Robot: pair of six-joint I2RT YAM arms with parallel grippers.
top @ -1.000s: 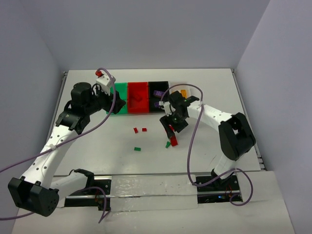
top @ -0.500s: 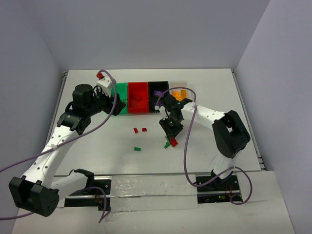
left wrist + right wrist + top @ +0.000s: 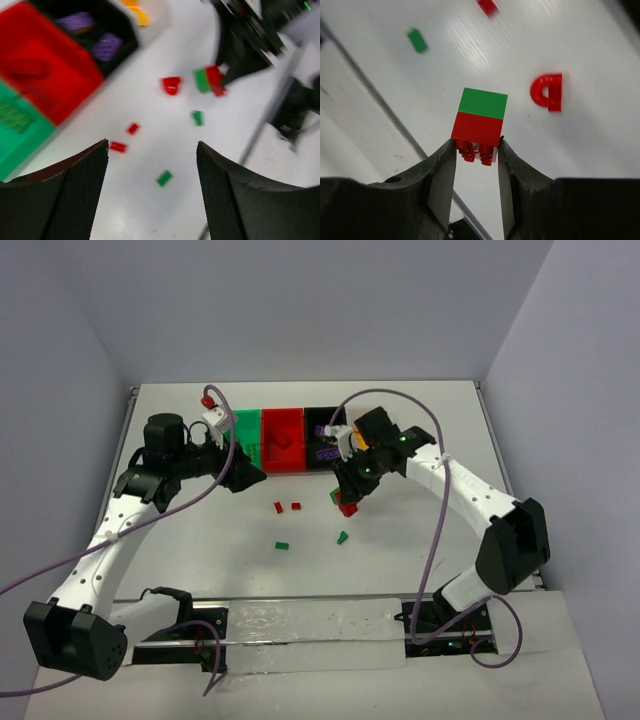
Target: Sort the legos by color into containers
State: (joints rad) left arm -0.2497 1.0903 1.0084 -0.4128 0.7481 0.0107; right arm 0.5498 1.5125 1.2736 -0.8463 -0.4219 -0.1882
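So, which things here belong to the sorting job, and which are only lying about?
Belong to the job: green bin, red bin, black bin; red-and-green stack held in the right fingers; loose red brick, loose green brick, red arch.
Only lying about: purple cable; clear plate at the near edge.

**White links, black joints, purple cables**

The left arm (image 3: 105, 545) and the right arm (image 3: 468, 495) are both white tubular links joined by bulky black motor housings. A thin purple cable (image 3: 385, 393) loops loosely along each. The left fingers (image 3: 70, 195) are black with a fine mesh texture. The right fingers (image 3: 442, 180) look smooth and dark grey.
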